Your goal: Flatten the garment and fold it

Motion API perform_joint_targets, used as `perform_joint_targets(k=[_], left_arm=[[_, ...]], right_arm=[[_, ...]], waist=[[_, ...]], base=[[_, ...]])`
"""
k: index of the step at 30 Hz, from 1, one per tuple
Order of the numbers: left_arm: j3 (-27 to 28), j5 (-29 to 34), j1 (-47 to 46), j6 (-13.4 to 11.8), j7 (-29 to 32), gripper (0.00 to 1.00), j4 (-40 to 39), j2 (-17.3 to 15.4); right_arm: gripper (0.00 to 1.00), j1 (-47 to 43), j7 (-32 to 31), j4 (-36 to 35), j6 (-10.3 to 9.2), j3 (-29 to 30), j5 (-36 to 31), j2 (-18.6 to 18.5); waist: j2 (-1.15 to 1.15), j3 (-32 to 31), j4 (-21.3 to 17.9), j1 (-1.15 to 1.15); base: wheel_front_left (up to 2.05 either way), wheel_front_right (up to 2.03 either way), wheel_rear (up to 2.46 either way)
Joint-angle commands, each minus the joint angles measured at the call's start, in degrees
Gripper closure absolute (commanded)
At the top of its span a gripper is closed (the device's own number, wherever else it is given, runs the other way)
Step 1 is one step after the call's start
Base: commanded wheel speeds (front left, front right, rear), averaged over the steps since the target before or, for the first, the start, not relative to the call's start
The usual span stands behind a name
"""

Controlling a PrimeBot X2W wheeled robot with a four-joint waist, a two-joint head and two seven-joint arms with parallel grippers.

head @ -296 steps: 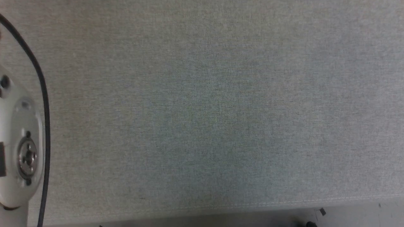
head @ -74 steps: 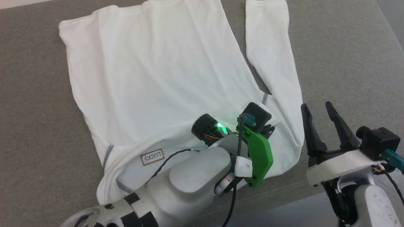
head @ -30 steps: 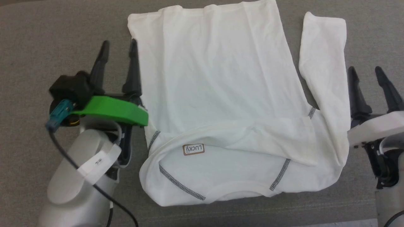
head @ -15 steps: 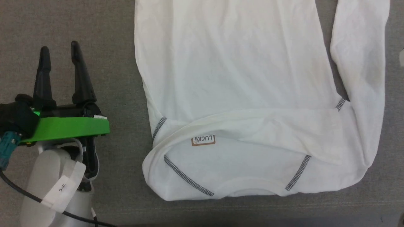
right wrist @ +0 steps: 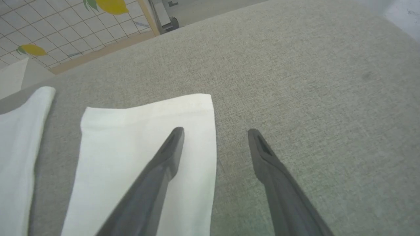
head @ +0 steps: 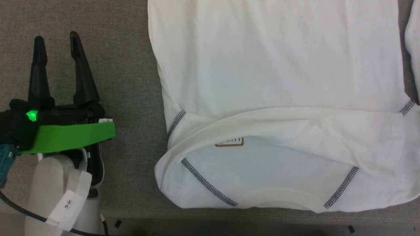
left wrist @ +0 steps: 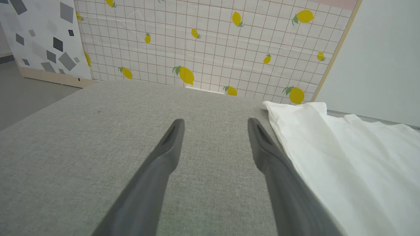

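Observation:
The garment (head: pixel 275 72), a white long-sleeved shirt with dark zigzag seams, lies spread on the grey cushion (head: pixel 131 65). One sleeve is folded across its chest, half covering the brown logo patch (head: pixel 229 143). My left gripper (head: pixel 56 37) stands open over bare cushion to the left of the shirt, apart from it. The left wrist view has the left gripper (left wrist: pixel 215 122) open beside the garment's (left wrist: pixel 344 154) edge. In the right wrist view my right gripper (right wrist: pixel 215 131) is open above the end of a sleeve (right wrist: pixel 137 144), one finger over the cloth, the other over cushion.
A lemon-print gridded panel (left wrist: pixel 210 42) and a grey-patterned panel (left wrist: pixel 39 36) stand beyond the cushion's far edge. A plain pale wall (left wrist: pixel 384 59) rises at the right. The cushion's near edge (head: pixel 229 218) runs along the bottom of the head view, with dark floor below.
The head camera has closed in on the shirt, and the right gripper has left its frame. My left gripper stays open to the left of the shirt. The garment itself lies as before.

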State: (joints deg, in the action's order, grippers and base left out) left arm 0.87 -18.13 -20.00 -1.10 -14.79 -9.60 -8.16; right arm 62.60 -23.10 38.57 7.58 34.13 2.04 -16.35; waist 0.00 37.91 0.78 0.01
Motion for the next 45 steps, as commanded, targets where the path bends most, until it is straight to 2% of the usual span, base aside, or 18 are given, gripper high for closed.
perform_joint_targets(k=[1,7,8,9,11,14,17,25,30,34,38,45], left_arm=[[0.34,1.14,0.78,0.52,-0.2,0.0,-0.63,0.47],[1.42,2.69,1.36,1.63,-0.2,0.0,-2.32,1.5],[1.63,2.83,1.47,1.81,-0.2,0.0,-2.53,1.67],[1.79,2.95,1.59,1.95,-0.2,0.0,-2.65,1.79],[2.12,3.16,1.87,2.26,-0.2,0.0,-2.72,2.04],[2.45,3.45,2.2,2.75,-0.2,0.0,-2.31,2.35],[2.21,3.25,2.36,3.41,-0.2,0.0,-1.28,2.72],[1.61,3.58,2.81,4.24,-0.2,0.0,1.74,3.47],[1.71,3.31,4.13,4.45,-0.2,0.0,4.22,3.88],[1.77,3.02,5.86,4.7,-0.2,0.0,6.16,4.09],[1.97,2.8,7.99,4.74,-0.2,0.0,7.47,4.16],[2.42,2.29,11.17,4.63,-0.17,0.0,8.57,4.0]], right_arm=[[0.0,1.48,-1.4,0.07,-0.09,1.52,-1.57,0.0],[0.0,3.43,-7.54,-1.16,-0.09,5.69,-4.86,1.26],[0.36,3.36,-8.98,-1.31,-0.09,5.56,-5.1,1.46],[0.62,3.23,-10.24,-1.38,-0.09,5.46,-5.26,1.49],[1.0,2.64,-13.03,-1.66,-0.09,4.9,-5.67,1.34],[1.0,1.58,-15.22,-3.47,-0.09,4.55,-5.74,0.93],[1.0,0.77,-14.84,-5.06,-0.09,3.93,-4.48,0.56],[1.0,-4.6,-10.9,-10.14,-0.09,-0.83,1.31,-0.55],[1.0,-11.12,-7.2,-14.75,-0.09,-5.76,5.21,-3.67],[1.0,-18.05,-6.71,-22.59,-0.09,-9.55,7.8,-4.63],[1.0,-26.05,-8.89,-32.98,-0.09,-13.26,9.9,-4.78],[1.0,-38.35,-15.24,-52.26,-0.09,-18.55,9.53,-1.56]], waist=[[0.0,2.7,2.12,-0.01],[0.0,3.6,2.64,-0.01],[0.0,3.65,2.63,-0.01],[0.0,3.67,2.59,-0.01],[0.0,3.55,2.46,-0.01],[0.0,3.05,2.33,-0.01],[0.0,2.19,2.22,-0.01],[0.0,-3.4,1.74,-0.01],[0.0,-8.96,1.33,-0.01],[0.0,-13.37,1.12,-0.01],[0.0,-17.54,0.81,-0.01],[0.0,-22.74,0.79,-0.01]], base=[[0.0,0.0,0.0],[0.0,0.0,0.0],[0.0,0.0,0.0],[0.0,0.0,0.0],[0.0,0.0,0.0],[0.0,0.0,0.0],[0.0,0.0,0.0],[0.0,0.0,0.0],[0.0,0.0,0.0],[0.0,0.0,0.0],[0.0,0.0,0.0],[0.0,0.0,0.0]])
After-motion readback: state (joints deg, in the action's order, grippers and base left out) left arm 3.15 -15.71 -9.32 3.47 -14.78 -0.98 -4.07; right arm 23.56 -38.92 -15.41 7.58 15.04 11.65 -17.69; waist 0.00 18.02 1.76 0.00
